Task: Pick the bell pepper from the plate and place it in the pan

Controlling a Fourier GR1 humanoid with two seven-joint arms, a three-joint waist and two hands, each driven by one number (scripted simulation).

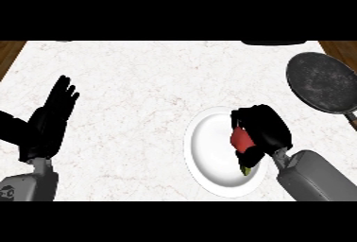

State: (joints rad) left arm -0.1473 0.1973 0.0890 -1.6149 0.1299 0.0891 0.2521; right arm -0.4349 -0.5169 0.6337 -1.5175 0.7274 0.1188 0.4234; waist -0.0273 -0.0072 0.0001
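Note:
A red bell pepper [241,139] with a green stem lies on the right side of a white plate [209,151]. My right hand [265,130] is over the plate with its fingers curled round the pepper, hiding most of it. A dark round pan [322,82] sits at the far right of the counter, its handle running toward the right edge. My left hand [52,118] rests open at the left, fingers up, away from the plate.
The white marble counter [140,75] has wooden edges at the top left and top right corners. A dark object [279,42] shows partly at the back edge.

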